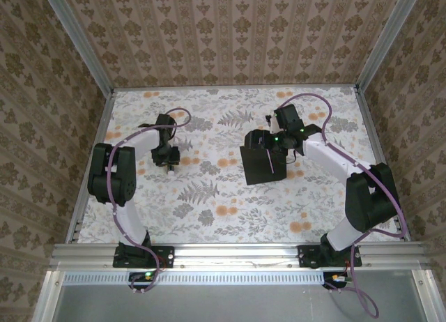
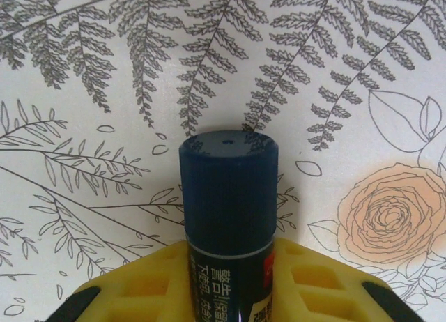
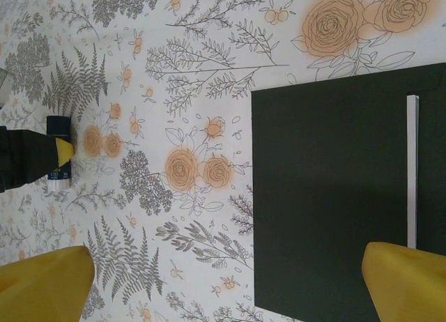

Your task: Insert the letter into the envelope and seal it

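Top view: floral-patterned desk [image 1: 209, 196]. The left end effector [image 1: 168, 159] is well apart from the flat black rectangular paper envelope [image 1: 259, 170]; the right end effector [image 1: 269, 143] is over its far edge.

Left wrist: end effector pinching a dark-blue-capped tube [image 2: 228, 196].

Right wrist: yellow fingers [image 3: 42, 287] spread. The envelope lies flat on the desk, with a thin white strip [image 3: 412, 169] along it.

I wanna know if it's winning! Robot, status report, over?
Left gripper shut on tube. Right gripper open above envelope. White strip on envelope, maybe the letter. Nothing in the way seen.
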Robot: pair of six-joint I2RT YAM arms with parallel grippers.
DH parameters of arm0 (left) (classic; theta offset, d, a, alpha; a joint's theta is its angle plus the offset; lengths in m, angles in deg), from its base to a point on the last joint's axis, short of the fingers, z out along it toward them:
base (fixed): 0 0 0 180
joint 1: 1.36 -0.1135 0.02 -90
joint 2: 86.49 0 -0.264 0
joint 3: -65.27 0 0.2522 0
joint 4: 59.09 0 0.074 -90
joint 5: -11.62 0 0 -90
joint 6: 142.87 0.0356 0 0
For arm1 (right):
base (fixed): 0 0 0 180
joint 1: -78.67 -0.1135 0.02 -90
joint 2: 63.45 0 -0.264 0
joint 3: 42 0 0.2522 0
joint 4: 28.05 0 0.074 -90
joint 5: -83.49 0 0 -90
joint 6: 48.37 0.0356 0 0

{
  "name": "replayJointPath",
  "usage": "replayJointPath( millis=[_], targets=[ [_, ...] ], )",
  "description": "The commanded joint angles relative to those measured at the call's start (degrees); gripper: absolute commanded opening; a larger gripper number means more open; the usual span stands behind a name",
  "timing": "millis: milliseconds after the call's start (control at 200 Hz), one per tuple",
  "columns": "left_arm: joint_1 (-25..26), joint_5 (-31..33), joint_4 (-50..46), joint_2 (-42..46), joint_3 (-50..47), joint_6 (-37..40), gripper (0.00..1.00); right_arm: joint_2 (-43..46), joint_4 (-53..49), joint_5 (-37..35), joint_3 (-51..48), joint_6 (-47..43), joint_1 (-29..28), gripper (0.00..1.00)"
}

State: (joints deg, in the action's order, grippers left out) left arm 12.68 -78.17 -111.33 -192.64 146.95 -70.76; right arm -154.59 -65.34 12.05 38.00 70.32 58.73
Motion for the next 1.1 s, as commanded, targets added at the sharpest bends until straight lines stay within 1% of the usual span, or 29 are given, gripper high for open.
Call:
replayJointPath(
  millis=[0,45,230,350,485,590,675,755,860,905,930,950,1005,1050,1085,1095],
  targets=[
    [0.68,-0.84,-0.92,-0.47,0.79,1.5,0.15,1.46,-1.34,-0.98,-0.92,-0.82,0.44,1.0],
    [0.81,-1.21,-0.97,-0.4,0.96,1.72,0.14,1.61,-1.35,-0.96,-1.0,-0.81,0.6,0.99],
    [1.66,-2.46,-1.03,0.56,1.79,2.8,0.14,2.53,-1.62,-1.26,-1.24,-1.02,1.07,1.0],
    [2.72,-5.43,-0.63,2.27,2.71,5.18,0.14,3.45,-1.89,-1.06,-1.34,-1.33,1.65,1.0],
    [4.53,-11.65,1.43,5.01,3.53,9.75,0.13,4.65,-2.73,-0.37,-0.51,-2.01,2.99,1.0],
    [5.32,-19.18,4.29,7.18,3.86,12.6,0.13,6.0,-3.51,-0.05,0.8,-3.19,3.86,1.0],
    [6.08,-25.49,6.2,8.9,4.36,15.21,0.13,6.66,-4.36,1.82,2.2,-4.05,4.67,1.0],
    [7.64,-29.5,6.53,10.1,5.64,17.84,0.13,6.52,-5.95,3.01,4.3,-4.64,5.15,1.0],
    [9.91,-33.86,5.64,11.13,7.84,21.15,0.13,5.93,-6.66,7.9,6.52,-4.89,5.45,1.0],
    [10.73,-36.04,5.36,11.51,8.43,22.34,0.13,5.43,-6.09,11.84,7.25,-5.0,5.47,1.0],
    [11.13,-36.66,5.27,11.62,8.75,22.78,0.13,5.14,-5.44,14.04,7.48,-4.81,5.53,1.0],
    [11.45,-39.03,5.13,11.78,8.95,23.16,0.13,4.95,-4.71,15.72,7.58,-4.43,5.49,1.0],
    [11.76,-42.0,4.83,11.95,9.56,23.88,0.13,4.69,-2.26,19.78,7.42,-3.19,5.3,1.0],
    [11.72,-44.54,4.59,12.06,10.01,24.21,0.14,4.54,-0.46,22.26,7.16,-2.36,4.96,1.0],
    [11.76,-46.19,4.29,12.1,10.4,24.41,0.14,4.41,0.5,23.49,7.29,-2.0,4.68,0.98],
    [12.97,-46.6,4.14,12.04,10.5,24.46,0.13,4.37,0.68,23.79,7.38,-1.87,4.55,0.98]
  ],
)
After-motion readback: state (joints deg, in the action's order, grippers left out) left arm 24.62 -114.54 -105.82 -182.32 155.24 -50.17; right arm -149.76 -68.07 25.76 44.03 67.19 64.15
